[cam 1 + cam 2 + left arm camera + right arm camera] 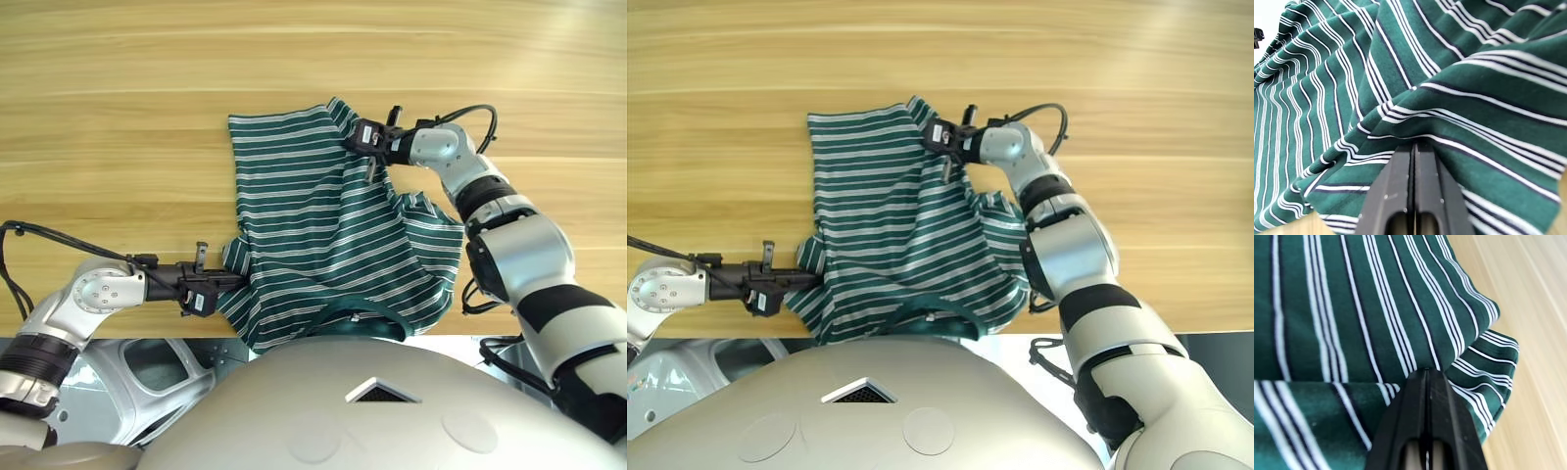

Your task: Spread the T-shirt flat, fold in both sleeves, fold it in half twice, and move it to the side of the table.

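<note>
A dark green T-shirt (323, 235) with white stripes lies rumpled on the wooden table (118, 117), its collar toward the near edge. My left gripper (233, 279) is shut on the shirt's near left part, and the fingers (1413, 196) pinch a fold of cloth. My right gripper (355, 135) is shut on the far right corner of the shirt, where its fingers (1425, 426) clamp a folded edge. The right side of the shirt is bunched up below that gripper.
Bare wood lies to the left, to the right and beyond the shirt. The table's near edge (118, 336) runs just below my left gripper. Black cables loop off both wrists.
</note>
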